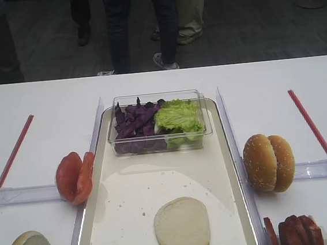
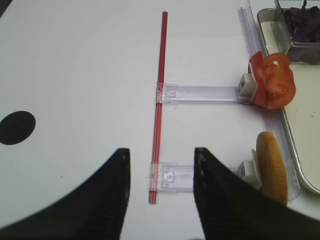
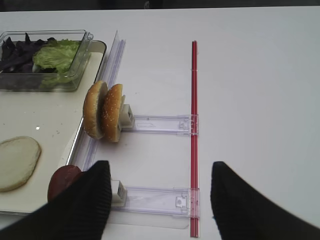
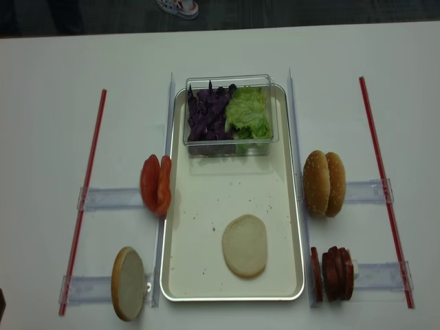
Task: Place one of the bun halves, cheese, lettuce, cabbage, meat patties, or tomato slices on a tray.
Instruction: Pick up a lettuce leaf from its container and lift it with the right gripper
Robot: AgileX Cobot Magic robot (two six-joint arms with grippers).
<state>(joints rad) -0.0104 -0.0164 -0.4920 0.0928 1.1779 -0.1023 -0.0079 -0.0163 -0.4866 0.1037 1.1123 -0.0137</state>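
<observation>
A: Item one, the tray (image 4: 289, 206): we logged a bun half (image 4: 244, 245) lying cut face up at its near end, and a clear tub (image 4: 265, 143) at the far end with cabbage (image 4: 205, 113) left, lettuce (image 4: 249, 112) right.

B: Only the realsense view showed us the whole tray; neither overhead view showed an arm.

A: Right gripper (image 3: 159, 200)?

B: In its wrist view we found it open wide, holding nothing, above the meat patties (image 3: 62, 181). Left gripper (image 2: 160, 192): likewise parted, empty, near the tomato slices (image 2: 272, 80).

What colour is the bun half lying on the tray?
Pale cream, cut face up; clearest in the exterior high view.
</observation>
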